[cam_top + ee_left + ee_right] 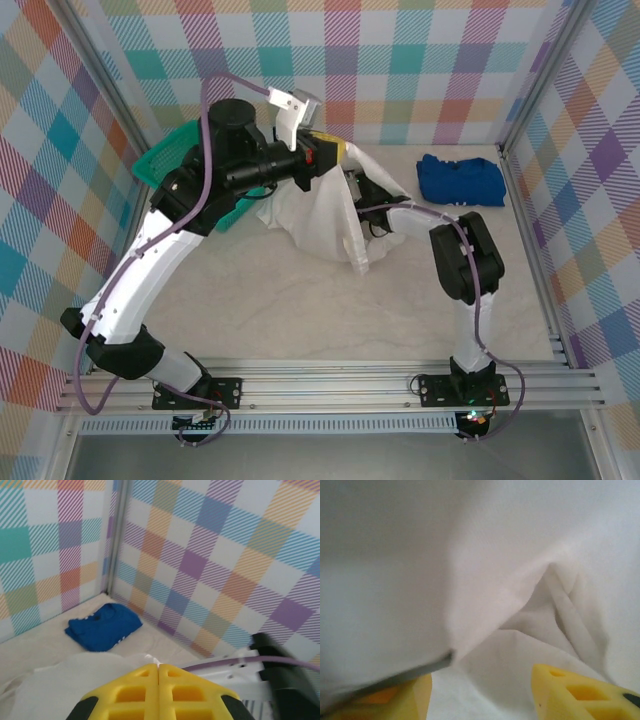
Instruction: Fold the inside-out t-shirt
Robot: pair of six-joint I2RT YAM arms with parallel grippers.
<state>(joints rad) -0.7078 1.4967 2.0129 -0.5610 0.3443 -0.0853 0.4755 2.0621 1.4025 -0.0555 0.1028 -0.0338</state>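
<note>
Since the right gripper has its yellow fingers spread apart amid loose white cloth, gripping nothing, the step in hand looks like finding a fresh hold. It would do best to take a single edge or hem, not the bunched ridge at its 1 o'clock. Beyond it, the inside-out t-shirt hangs as a soft, limp tent just past the centre of the table, toward 12 o'clock. It is held up by the left gripper, whose fingers are pressed together on a peak of the fabric. Thin matte cotton sags and creases, so a slow, level pull should spread it. Farther off, at 2 o'clock, lies a neatly folded blue shirt.
</note>
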